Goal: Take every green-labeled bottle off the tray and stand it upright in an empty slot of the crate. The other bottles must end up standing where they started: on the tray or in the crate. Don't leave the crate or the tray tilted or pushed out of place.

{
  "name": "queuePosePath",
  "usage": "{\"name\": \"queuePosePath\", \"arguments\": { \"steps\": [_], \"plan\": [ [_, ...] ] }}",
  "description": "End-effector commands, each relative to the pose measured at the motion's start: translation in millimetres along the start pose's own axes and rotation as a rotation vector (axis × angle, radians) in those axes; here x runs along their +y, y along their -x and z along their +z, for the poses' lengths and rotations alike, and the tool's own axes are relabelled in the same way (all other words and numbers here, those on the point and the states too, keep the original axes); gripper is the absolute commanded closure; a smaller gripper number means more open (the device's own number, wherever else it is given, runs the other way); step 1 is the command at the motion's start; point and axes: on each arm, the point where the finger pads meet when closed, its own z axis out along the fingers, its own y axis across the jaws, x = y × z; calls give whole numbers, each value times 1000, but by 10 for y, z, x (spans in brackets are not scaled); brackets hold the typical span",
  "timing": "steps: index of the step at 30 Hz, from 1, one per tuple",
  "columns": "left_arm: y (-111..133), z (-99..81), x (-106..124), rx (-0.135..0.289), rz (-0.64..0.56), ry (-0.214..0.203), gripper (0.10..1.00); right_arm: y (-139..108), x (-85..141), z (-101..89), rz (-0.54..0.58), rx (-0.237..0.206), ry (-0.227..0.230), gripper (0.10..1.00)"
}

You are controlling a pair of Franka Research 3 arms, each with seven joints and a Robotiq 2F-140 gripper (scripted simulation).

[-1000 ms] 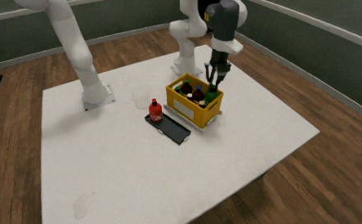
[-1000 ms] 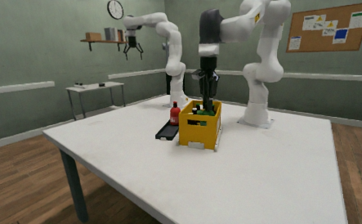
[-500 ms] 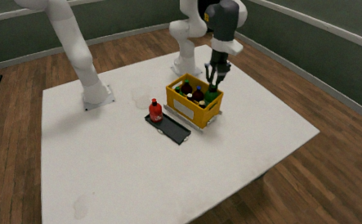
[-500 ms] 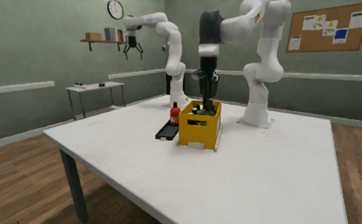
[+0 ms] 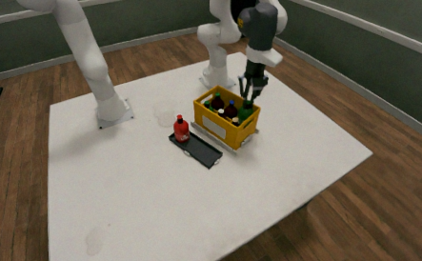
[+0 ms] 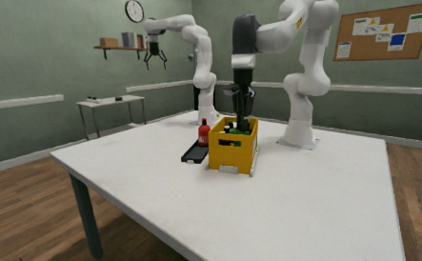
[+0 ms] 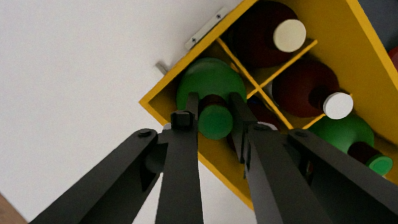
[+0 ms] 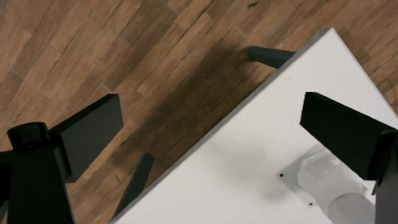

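Observation:
A green bottle (image 5: 246,112) (image 7: 212,75) stands in a corner slot of the yellow crate (image 5: 231,138) (image 6: 231,158) (image 7: 332,25). My left gripper (image 5: 249,97) (image 6: 242,126) (image 7: 213,107) is shut on its neck, just under the green cap. A second green bottle (image 7: 347,131) is in the crate beside several dark bottles; some are partly hidden. The black tray (image 5: 203,152) (image 6: 194,153) lies flat beside the crate and holds a red bottle (image 5: 181,131) (image 6: 204,136), upright at one end. My right gripper (image 6: 155,67) (image 8: 211,109) is open and empty, high above the table.
The crate sits level between low metal rails (image 5: 217,141). The right arm's base (image 5: 112,110) (image 6: 208,115) stands at the table's back, on the tray's side. The left arm's base (image 5: 217,78) (image 6: 299,135) stands behind the crate.

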Motion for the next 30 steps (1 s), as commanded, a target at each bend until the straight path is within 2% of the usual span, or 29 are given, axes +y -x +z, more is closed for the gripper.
{"name": "queuePosePath", "arguments": {
  "steps": [1,30],
  "plan": [
    [-53,-2,-13,18,3,-1,999,-6,-7,-2,-4,0,-4,98],
    [-59,240,-5,18,3,-1,999,-6,-7,-2,-4,0,-4,98]
  ]
}}
